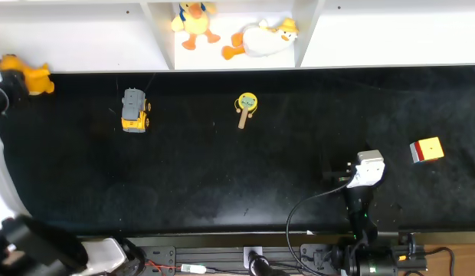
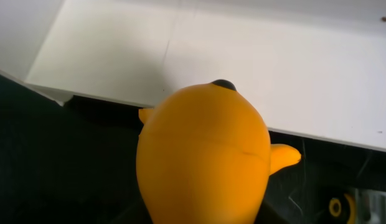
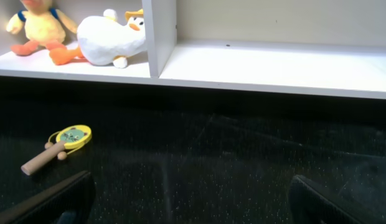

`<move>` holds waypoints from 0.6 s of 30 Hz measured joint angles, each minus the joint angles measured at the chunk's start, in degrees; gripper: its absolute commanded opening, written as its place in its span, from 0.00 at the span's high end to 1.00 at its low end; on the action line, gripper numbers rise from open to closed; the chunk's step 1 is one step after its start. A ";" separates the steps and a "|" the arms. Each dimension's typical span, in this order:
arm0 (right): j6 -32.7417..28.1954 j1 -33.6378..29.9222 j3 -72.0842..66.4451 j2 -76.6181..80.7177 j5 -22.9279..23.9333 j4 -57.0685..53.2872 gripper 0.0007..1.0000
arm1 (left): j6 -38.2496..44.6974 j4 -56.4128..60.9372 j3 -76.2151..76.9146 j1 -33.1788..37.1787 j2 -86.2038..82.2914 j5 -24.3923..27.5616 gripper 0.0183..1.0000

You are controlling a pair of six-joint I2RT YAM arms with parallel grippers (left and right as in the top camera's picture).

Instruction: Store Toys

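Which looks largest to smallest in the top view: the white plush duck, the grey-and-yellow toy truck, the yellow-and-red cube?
1. White plush duck
2. Grey-and-yellow toy truck
3. Yellow-and-red cube, a little smaller than the truck

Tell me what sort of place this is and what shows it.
Most likely a robot test bench set up for toy sorting, not a home: a black mat worktop, a white open shelf holding a yellow plush duck, and loose cables by the arm bases.

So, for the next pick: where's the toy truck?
The toy truck lies left of centre on the table in the top view, between the orange toy and the rattle.
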 measured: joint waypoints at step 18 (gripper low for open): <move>0.00 0.00 -0.02 0.00 -0.02 0.00 0.00 | -3.23 1.92 4.83 -4.11 4.90 -1.62 0.78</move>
